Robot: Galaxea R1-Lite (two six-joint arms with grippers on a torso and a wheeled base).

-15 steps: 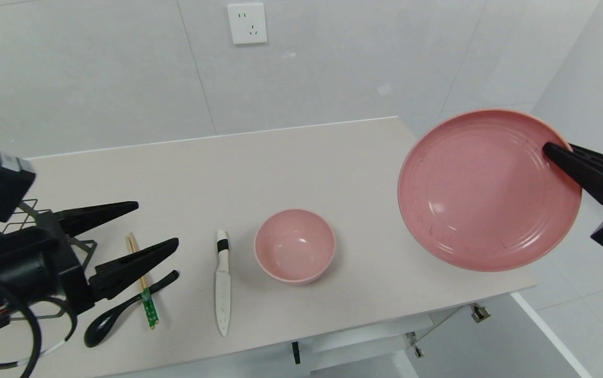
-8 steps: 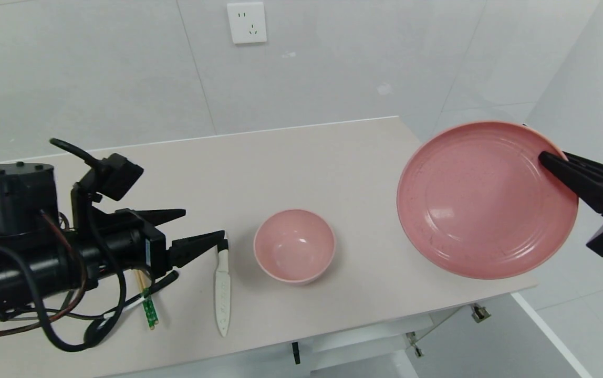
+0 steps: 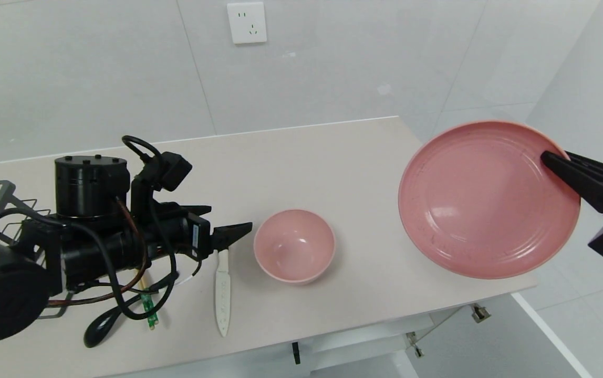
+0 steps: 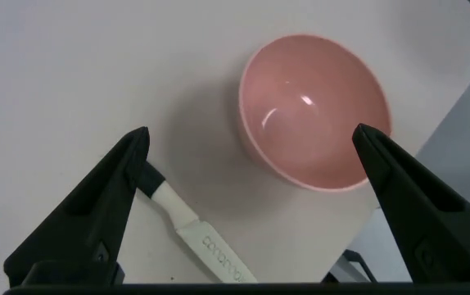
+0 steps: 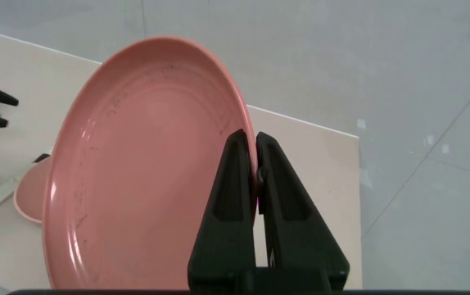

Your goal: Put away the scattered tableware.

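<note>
Bowl (image 3: 294, 245), one, just ahead of wide-open, empty left gripper (image 3: 231, 217); one knife (image 3: 222, 294) beneath it. Right gripper (image 3: 547, 156) pinches one plate (image 3: 485, 199) by its rim, partly past table (image 3: 333, 168) edge.

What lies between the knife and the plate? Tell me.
The bowl, on the table between the knife and the plate held by the right gripper, as the head view shows.
</note>
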